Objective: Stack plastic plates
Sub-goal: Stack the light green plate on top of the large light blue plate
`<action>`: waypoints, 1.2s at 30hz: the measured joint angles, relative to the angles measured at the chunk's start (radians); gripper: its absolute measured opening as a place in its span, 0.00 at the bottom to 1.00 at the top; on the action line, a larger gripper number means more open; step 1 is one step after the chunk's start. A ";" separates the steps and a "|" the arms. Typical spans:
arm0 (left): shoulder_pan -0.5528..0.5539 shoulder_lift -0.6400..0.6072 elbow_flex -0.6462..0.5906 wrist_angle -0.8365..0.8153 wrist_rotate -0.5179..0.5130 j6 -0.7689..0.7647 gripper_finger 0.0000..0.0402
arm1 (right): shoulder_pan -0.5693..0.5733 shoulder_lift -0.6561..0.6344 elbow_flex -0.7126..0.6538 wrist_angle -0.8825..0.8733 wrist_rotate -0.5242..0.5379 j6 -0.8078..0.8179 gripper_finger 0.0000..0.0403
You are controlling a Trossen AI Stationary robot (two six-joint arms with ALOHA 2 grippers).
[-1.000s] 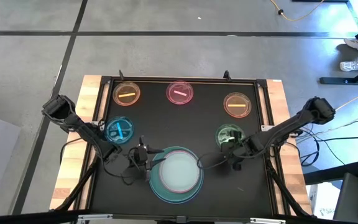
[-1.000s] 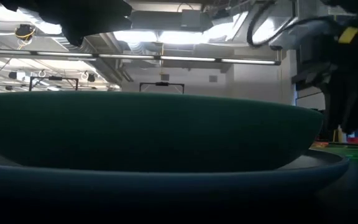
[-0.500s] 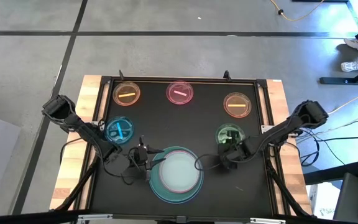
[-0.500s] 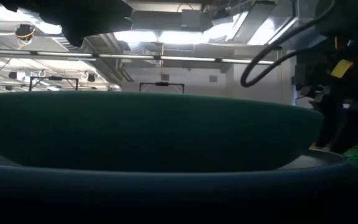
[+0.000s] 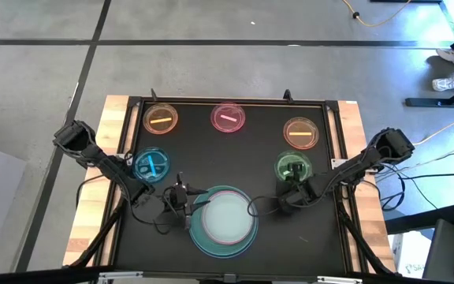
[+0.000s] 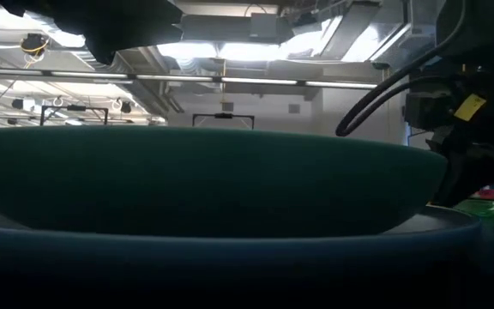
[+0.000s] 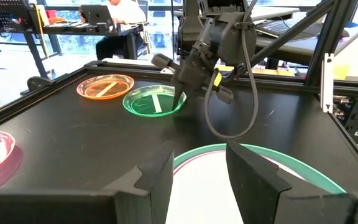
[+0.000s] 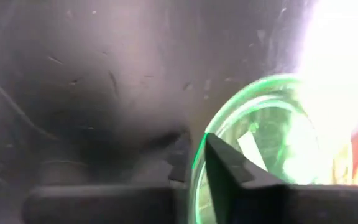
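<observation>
A stack of plastic plates point(image 5: 224, 221) lies at the table's near middle: a large teal plate with a pale one point(image 7: 197, 186) on top. My left gripper point(image 5: 184, 207) stands open at the stack's left rim, with nothing between its fingers. A small green plate point(image 5: 292, 166) lies flat on the table, right of the stack. My right gripper point(image 5: 292, 187) is down at its near rim, shut on it. A blue plate point(image 5: 151, 166) lies at the left. Peach point(image 5: 161, 119), pink point(image 5: 228, 117) and orange point(image 5: 300, 132) ones lie along the far side. My right gripper pinches the green plate's near rim point(image 8: 195, 155) between its two fingers, one finger point(image 8: 229, 171) inside the dish and one outside. The fingers slant down from the table's near right side. The plate point(image 7: 154, 101) still lies flat on the table.
The black mat has a raised frame point(image 5: 339, 158) along its right edge, with wooden table strips outside it. Free mat lies between the small plates and the stack. People sit at desks point(image 7: 120, 12) in the room beyond.
My right gripper has gone toward the table's left and far side and down, onto the green plate's near rim.
</observation>
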 joint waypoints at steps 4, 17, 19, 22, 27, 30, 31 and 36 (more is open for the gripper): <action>0.000 0.000 0.000 0.000 0.000 0.000 0.35 | 0.000 0.000 0.000 -0.006 0.029 -0.051 0.01; 0.000 0.000 0.000 0.000 0.000 0.000 0.35 | 0.000 0.000 0.039 -0.012 0.056 -0.129 0.00; 0.000 0.000 0.000 0.000 0.000 0.000 0.35 | 0.001 0.000 0.061 -0.011 0.056 -0.142 0.00; 0.000 0.000 0.000 0.000 0.000 0.000 0.35 | 0.001 -0.001 0.094 -0.008 0.056 -0.189 0.00; 0.000 0.000 0.000 0.000 0.000 0.000 0.35 | 0.001 -0.002 0.137 0.023 0.056 -0.258 0.00; 0.000 0.000 0.000 0.000 0.000 0.000 0.35 | 0.001 -0.002 0.144 0.121 0.055 -0.326 0.00; 0.000 0.000 0.000 -0.001 0.000 0.000 0.35 | 0.001 -0.002 0.144 0.152 0.053 -0.351 0.00; 0.000 0.000 0.000 -0.001 0.000 0.000 0.35 | 0.001 -0.002 0.144 0.287 0.030 -0.454 0.00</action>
